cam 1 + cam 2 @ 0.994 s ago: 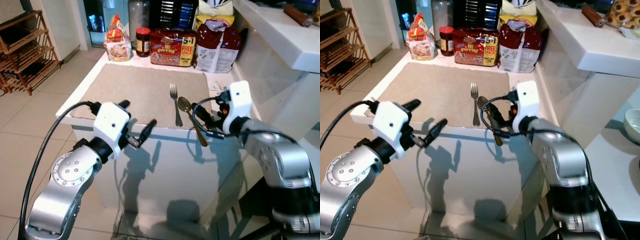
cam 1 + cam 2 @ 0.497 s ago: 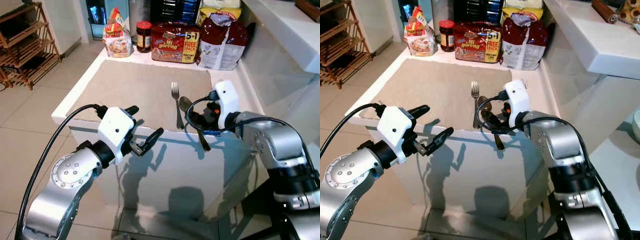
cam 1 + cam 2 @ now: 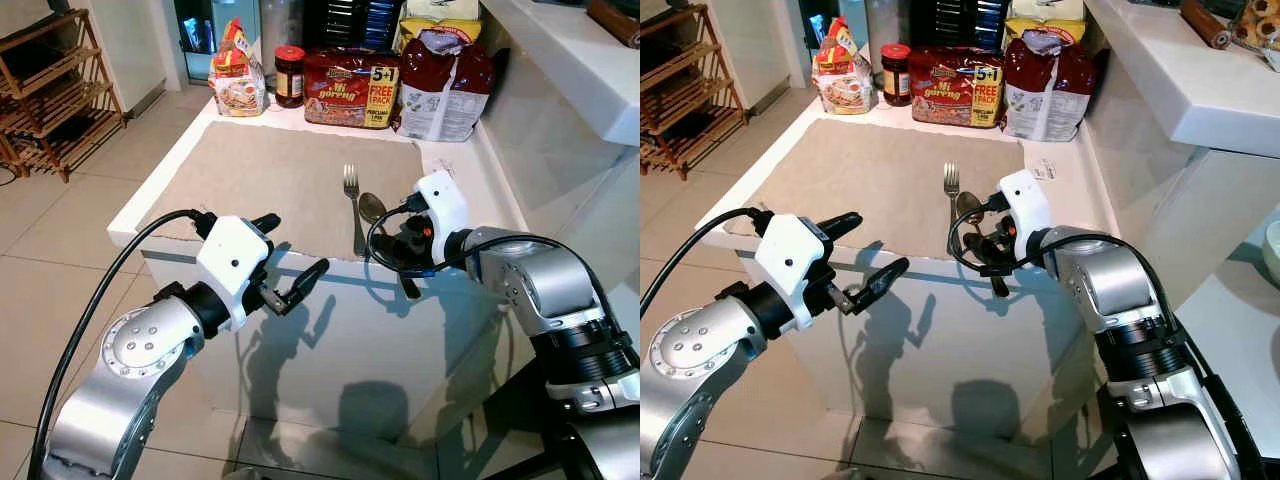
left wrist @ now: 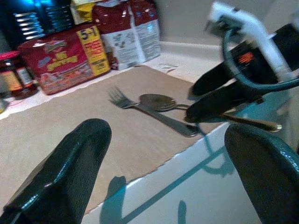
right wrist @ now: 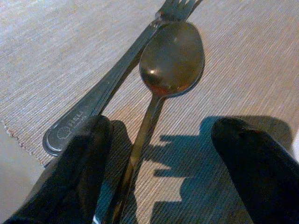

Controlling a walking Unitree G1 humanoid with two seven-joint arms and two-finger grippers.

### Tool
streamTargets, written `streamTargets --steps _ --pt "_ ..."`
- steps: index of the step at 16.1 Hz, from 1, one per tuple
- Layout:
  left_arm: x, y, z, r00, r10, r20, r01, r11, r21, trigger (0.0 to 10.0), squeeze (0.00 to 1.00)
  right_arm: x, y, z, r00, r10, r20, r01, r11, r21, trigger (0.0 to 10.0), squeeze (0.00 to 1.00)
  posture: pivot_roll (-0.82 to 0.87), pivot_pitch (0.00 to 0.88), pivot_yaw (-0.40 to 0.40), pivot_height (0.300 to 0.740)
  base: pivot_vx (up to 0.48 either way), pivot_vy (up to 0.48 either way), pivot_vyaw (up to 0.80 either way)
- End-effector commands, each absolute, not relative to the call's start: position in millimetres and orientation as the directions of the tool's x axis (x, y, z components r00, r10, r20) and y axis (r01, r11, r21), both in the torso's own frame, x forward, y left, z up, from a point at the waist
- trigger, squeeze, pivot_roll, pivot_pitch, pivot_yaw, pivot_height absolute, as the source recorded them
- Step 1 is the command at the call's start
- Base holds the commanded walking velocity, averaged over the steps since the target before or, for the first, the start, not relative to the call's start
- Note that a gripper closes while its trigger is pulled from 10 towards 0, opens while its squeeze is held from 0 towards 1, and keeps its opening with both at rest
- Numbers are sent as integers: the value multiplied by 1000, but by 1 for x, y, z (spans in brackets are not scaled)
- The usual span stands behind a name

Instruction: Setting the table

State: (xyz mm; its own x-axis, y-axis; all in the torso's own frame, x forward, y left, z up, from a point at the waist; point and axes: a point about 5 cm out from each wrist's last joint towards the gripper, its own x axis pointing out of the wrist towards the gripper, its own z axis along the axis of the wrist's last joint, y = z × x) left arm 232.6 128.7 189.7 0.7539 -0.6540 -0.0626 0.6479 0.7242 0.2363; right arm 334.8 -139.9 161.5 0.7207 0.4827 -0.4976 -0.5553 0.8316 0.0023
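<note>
A silver metal fork [image 3: 351, 205] and golden spoon [image 5: 164, 81] are laid on the beige woven mat [image 3: 270, 180]. The spoon is straddled by the wide right pincer [image 3: 404, 252]. Plates are still needed.

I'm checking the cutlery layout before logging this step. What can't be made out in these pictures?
- Spoon handle's middle: hidden by the right gripper in the eye views.
- Fork tines: cut off by the right wrist view's edge.
- Jar label: too small in the eye views.
</note>
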Motion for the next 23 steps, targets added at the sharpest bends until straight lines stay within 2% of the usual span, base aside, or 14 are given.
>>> streamTargets --steps 1,10,23 --pt "228 125 191 732 -678 -67 672 702 237 10000 0 336 -144 162 721 479 -500 -545 838 17 0 0 31 0 -37 740 0 0 0" --pt "221 121 183 688 -715 -123 724 665 184 10000 0 335 -144 156 704 492 -512 -551 833 43 0 0 29 0 -36 740 0 0 0" --pt "221 116 182 692 -712 -117 719 667 195 10000 0 340 -152 153 731 458 -506 -491 868 76 0 0 35 0 -60 740 0 0 0"
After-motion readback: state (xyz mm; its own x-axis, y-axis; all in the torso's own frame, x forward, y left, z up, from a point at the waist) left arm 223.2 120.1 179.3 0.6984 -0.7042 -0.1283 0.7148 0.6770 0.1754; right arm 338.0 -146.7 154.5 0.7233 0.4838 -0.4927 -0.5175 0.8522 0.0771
